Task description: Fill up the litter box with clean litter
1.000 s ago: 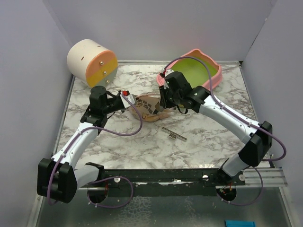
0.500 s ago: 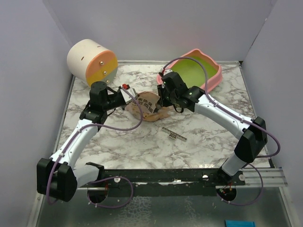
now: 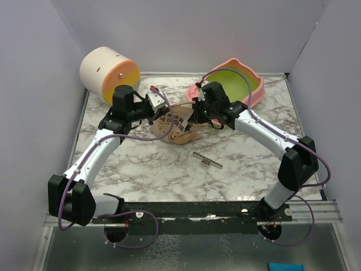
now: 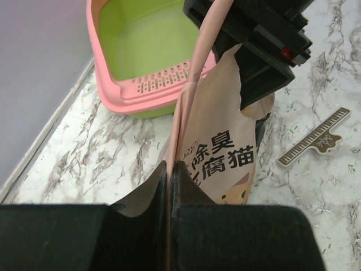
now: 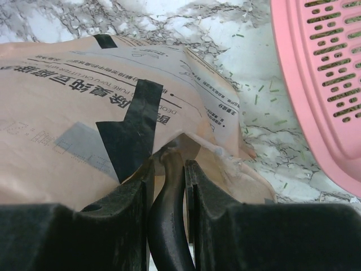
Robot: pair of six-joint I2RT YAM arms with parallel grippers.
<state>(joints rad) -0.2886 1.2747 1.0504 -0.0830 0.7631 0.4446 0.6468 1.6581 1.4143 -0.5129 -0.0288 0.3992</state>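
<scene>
Bag (image 3: pixel 176 122) raised, litter box (image 3: pixel 255 94) beyond right gripper (image 3: pixel 196 116)

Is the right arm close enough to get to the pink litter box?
Probably yes. The litter box sits right beside the right gripper, with nothing standing between them. But that gripper is shut on a dark-handled tool, so the tool would come along.
</scene>
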